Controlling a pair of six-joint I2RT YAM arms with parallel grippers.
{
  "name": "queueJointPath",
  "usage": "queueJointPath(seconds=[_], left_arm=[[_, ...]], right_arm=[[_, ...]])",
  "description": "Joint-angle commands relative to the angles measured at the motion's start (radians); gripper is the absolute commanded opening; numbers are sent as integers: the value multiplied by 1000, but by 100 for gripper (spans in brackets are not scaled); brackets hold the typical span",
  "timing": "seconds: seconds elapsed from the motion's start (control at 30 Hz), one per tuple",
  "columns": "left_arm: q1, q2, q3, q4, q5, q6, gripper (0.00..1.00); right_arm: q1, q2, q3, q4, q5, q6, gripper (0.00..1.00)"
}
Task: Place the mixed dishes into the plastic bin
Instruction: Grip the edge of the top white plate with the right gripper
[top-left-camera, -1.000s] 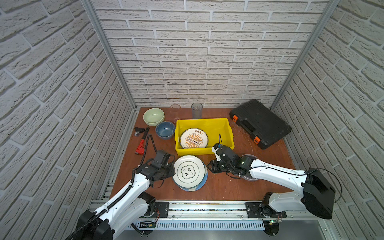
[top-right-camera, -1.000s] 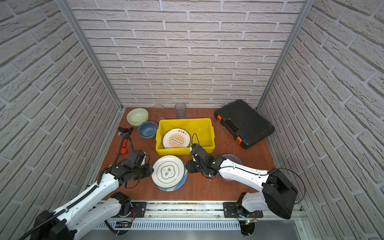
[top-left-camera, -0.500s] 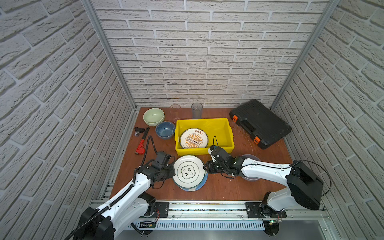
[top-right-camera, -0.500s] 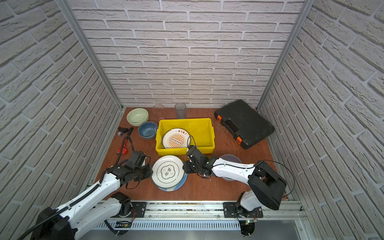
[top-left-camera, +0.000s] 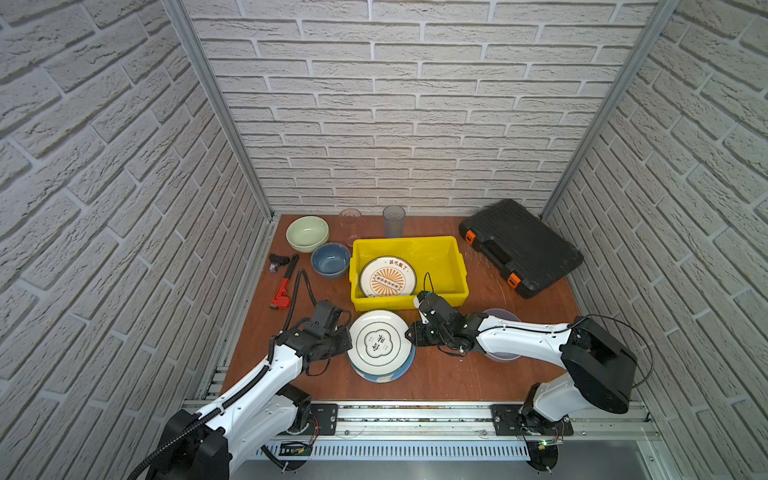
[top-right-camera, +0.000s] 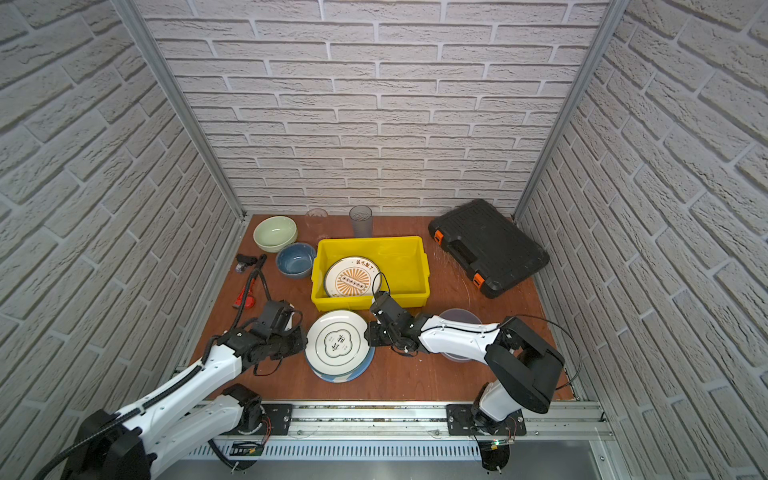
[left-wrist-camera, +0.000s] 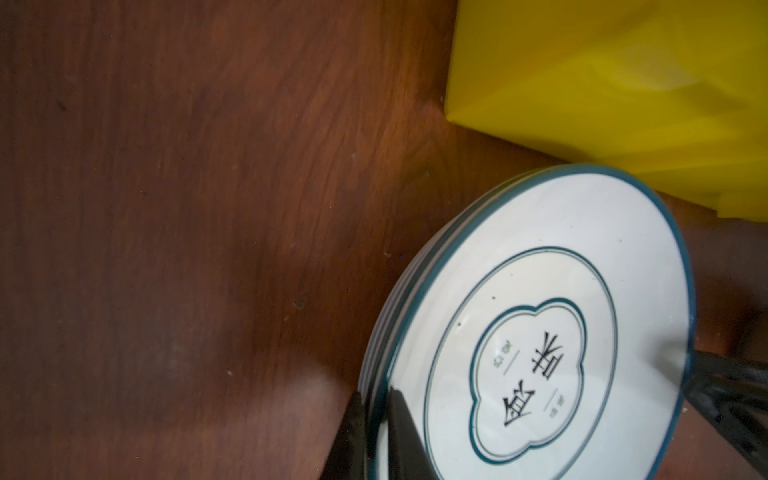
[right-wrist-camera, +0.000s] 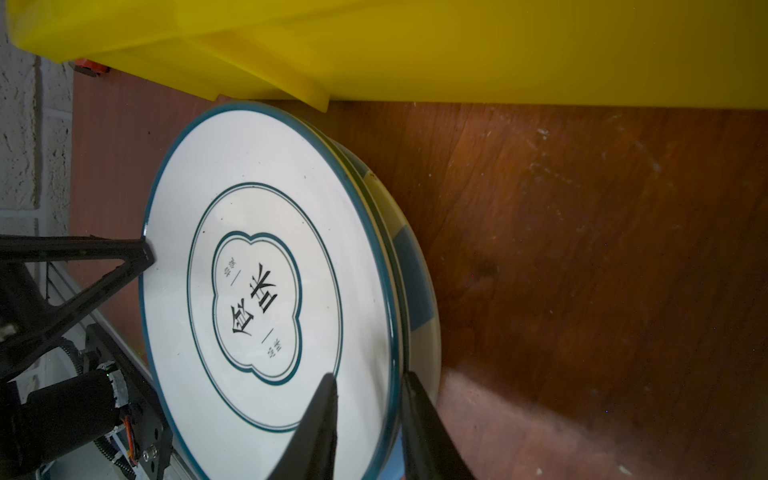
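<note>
Right claw reached the glossy round white plate's rim, grip unclear; left claw clamps it.

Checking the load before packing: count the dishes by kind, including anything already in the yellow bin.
Plates: 3 (sunburst plate, white plate, striped plate)
Bowls: 3 (green bowl, blue bowl, grey bowl)
Glasses: 2 (clear glass, greyish glass)
Total: 8
</note>
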Motion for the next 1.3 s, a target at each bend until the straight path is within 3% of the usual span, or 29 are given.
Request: queueJointPath(seconds=[0.0, 0.8, 1.27], left_arm=[[-6, 12, -25, 14, 5, 3, 13], [-9, 55, -66, 37, 28, 11, 9], [-24, 87, -78, 68, 41, 12, 8]], right_arm=[[9, -2, -11, 52, -12, 10, 27], [10, -89, -32, 43, -24, 8, 21], [8, -44, -28, 90, -67, 17, 23]])
